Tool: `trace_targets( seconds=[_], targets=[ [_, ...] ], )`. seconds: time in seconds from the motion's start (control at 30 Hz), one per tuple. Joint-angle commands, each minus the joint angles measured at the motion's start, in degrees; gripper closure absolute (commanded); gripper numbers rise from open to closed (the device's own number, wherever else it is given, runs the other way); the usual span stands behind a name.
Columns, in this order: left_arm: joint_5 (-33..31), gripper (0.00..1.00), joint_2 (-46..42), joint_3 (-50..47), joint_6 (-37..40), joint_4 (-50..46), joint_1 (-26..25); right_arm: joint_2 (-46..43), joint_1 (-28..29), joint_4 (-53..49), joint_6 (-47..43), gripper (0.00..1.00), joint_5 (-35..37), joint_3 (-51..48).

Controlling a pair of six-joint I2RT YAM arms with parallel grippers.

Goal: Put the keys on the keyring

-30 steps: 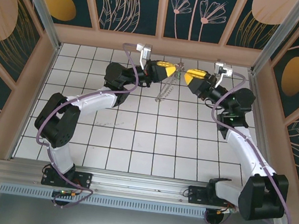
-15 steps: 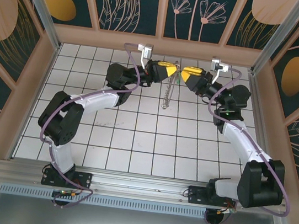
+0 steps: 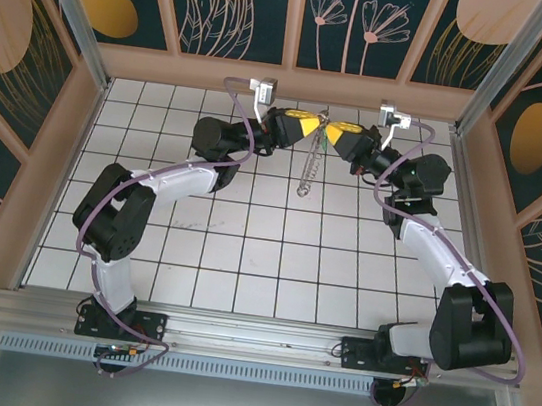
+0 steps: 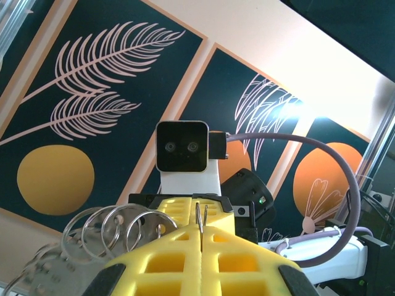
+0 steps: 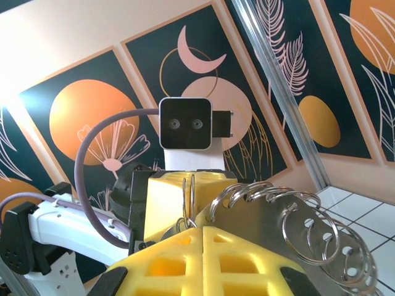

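"Above the far tiles of the desk point(image 3: 244, 250), what is hanging?"
"The keyring point(image 3: 307, 168) is dangling between the two arms."
"And the claws?"
"The left claw point(image 3: 314, 132) is pinching its thin wire and the right claw point(image 3: 329, 134) is shut beside it, with their tips nearly meeting."
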Motion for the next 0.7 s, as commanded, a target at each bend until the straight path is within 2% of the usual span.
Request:
trace_targets(
  seconds=[0.0, 0.4, 0.6, 0.67],
  targets=[
    [-0.4, 1.00, 0.2, 2.0, -1.0, 4.9, -0.2, 0.6, 0.7, 3.5, 0.1, 1.00, -1.5, 1.6],
    [-0.7, 1.00, 0.4, 2.3, -1.1, 4.8, -0.2, 1.2, 2.8, 0.3, -1.8, 1.00, -2.0, 1.6],
    [-0.9, 1.00, 0.4, 2.0, -1.0, 4.7, -0.2, -1.7, 2.5, -6.8, -6.1, 1.00, -1.8, 1.5],
    [-1.0, 1.00, 0.4, 1.9, -0.8, 4.5, -0.3, -3.0, 2.0, -9.1, -7.4, 0.92, -1.5, 1.3]
  ],
)
